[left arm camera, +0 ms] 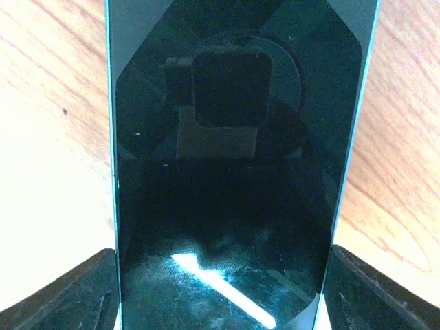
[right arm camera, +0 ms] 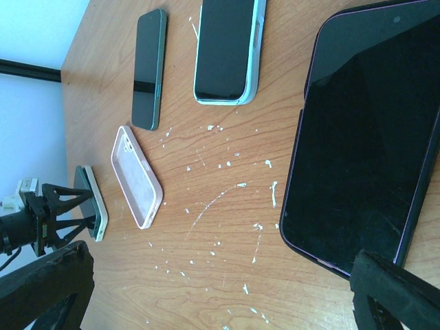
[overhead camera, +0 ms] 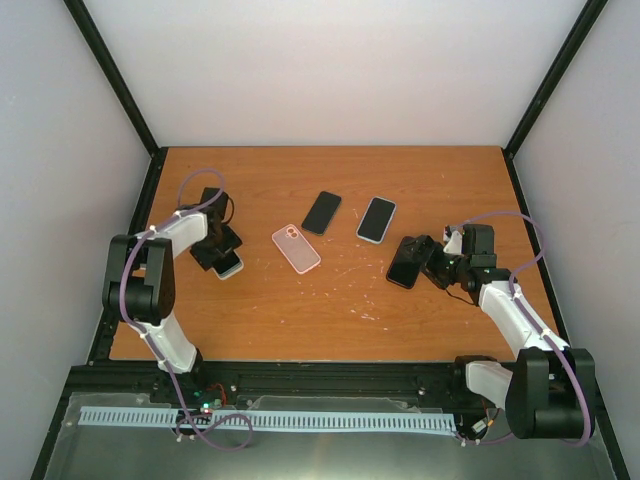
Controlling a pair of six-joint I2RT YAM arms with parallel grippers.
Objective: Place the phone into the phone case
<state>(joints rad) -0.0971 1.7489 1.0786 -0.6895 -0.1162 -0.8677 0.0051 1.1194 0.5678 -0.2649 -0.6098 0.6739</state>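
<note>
An empty pink phone case [overhead camera: 297, 248] [right arm camera: 137, 177] lies open side up near the table's middle. My left gripper [overhead camera: 218, 256] [left arm camera: 220, 289] is shut on a pale-rimmed phone [overhead camera: 230, 266] [left arm camera: 234, 172] at the left side. Its dark screen fills the left wrist view between both fingers [left arm camera: 62, 295]. In the right wrist view this phone [right arm camera: 93, 203] lies flat. My right gripper [overhead camera: 425, 262] [right arm camera: 220, 302] is open with bare wood between its fingers. A purple-edged dark phone [overhead camera: 403, 266] [right arm camera: 364, 137] lies flat just beside it.
A dark green phone [overhead camera: 322, 212] [right arm camera: 150, 69] and a phone in a pale blue case [overhead camera: 376, 219] [right arm camera: 227, 48] lie flat behind the pink case. White flecks [right arm camera: 227, 192] dot the wooden table [overhead camera: 300, 310]. Black frame posts stand at the table's back corners.
</note>
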